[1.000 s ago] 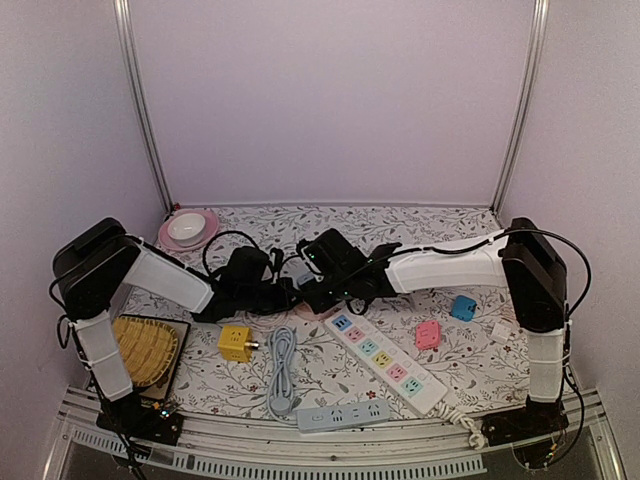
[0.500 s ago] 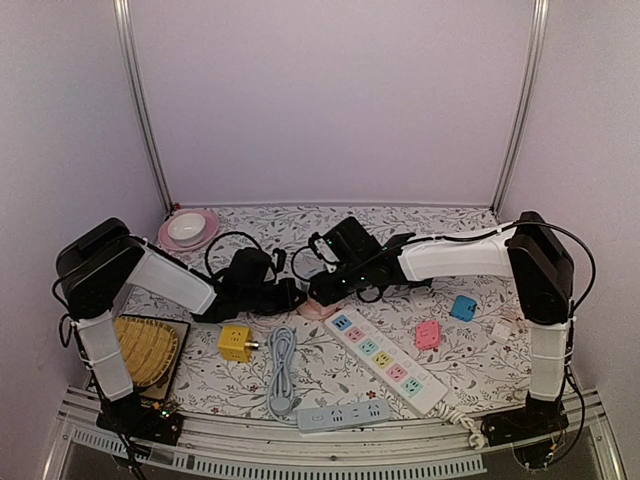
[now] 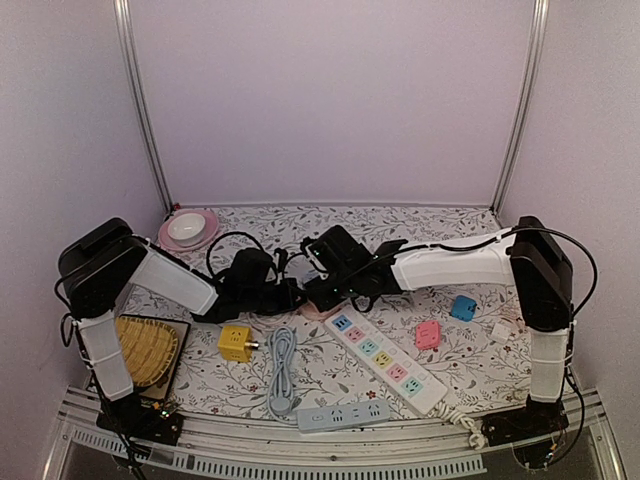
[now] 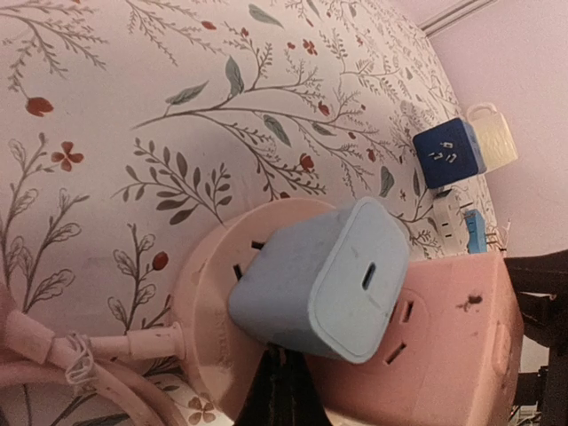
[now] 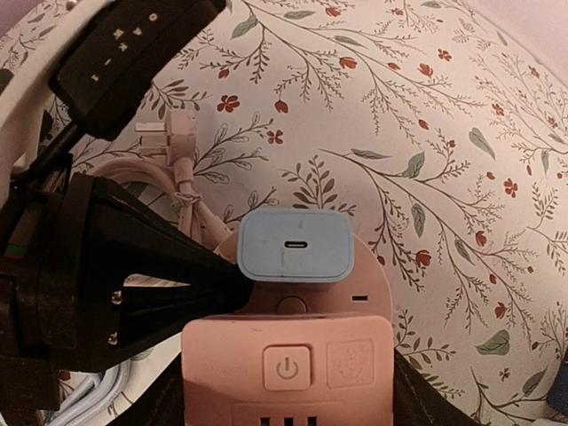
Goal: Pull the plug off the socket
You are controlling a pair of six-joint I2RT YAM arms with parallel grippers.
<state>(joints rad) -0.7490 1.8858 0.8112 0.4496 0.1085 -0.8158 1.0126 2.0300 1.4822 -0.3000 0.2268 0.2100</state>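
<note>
A light blue plug point(image 5: 295, 247) sits plugged into a round pink socket, beside a pink cube that has a power button. The plug also shows in the left wrist view point(image 4: 324, 280), on the pink socket point(image 4: 453, 346). My right gripper point(image 5: 288, 395) holds the pink cube, one finger at each side. My left gripper point(image 4: 282, 377) is shut, and its tips touch the plug's side. In the top view the left gripper point(image 3: 290, 295) and the right gripper point(image 3: 325, 288) meet over the socket point(image 3: 318, 309); the plug is hidden there.
A yellow cube adapter point(image 3: 235, 341), a coiled grey cable point(image 3: 282, 365), a white power strip point(image 3: 385, 360) and a grey-blue strip point(image 3: 343, 415) lie in front. Pink point(image 3: 428, 334) and blue point(image 3: 462, 307) adapters lie to the right. A wicker basket point(image 3: 145, 348) and a pink plate point(image 3: 188, 229) are on the left.
My right gripper rose and shifted right, then came back a little left and down onto the socket. The left arm has hardly moved.
</note>
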